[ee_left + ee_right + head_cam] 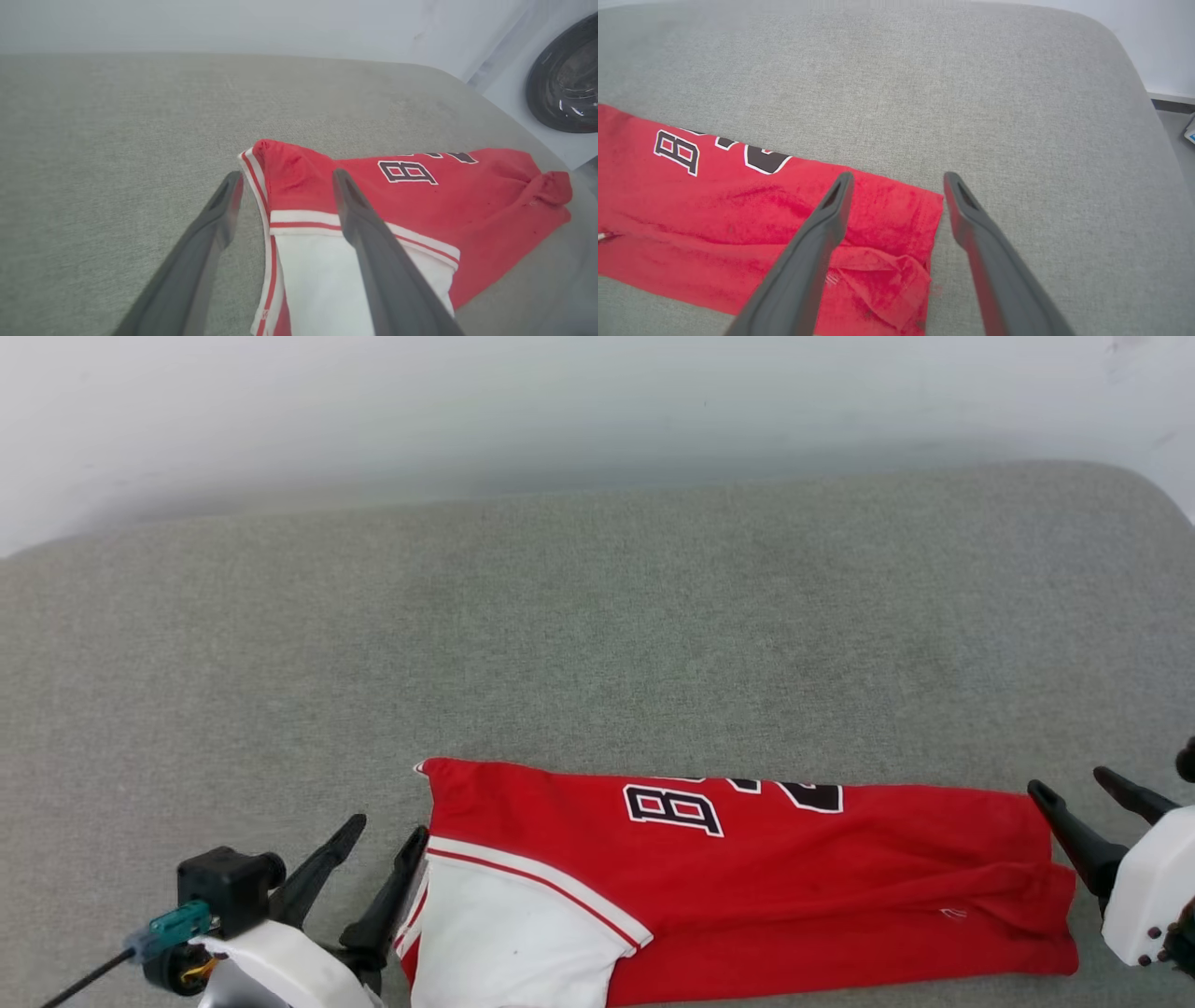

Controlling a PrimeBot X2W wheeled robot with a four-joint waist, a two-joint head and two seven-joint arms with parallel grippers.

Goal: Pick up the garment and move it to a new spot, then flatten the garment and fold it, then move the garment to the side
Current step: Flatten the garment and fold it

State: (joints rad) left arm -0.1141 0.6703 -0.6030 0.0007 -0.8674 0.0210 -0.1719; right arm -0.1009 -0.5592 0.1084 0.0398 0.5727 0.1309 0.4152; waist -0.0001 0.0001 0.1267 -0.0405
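While left tool (385, 831) and right tool (1069, 782) both sit released, fingers spread and gripping nothing, the garment (747, 887) lies folded in a long strip between them at the near edge of the grey table (597, 644). White sleeve (504, 933) is by the left tool, red hem (1046, 896) by the right. Pale wall (467, 401) is behind.

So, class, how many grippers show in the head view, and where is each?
2. The left gripper, open, lower left at the sleeve end of the garment; the right gripper, open, lower right at its other end.
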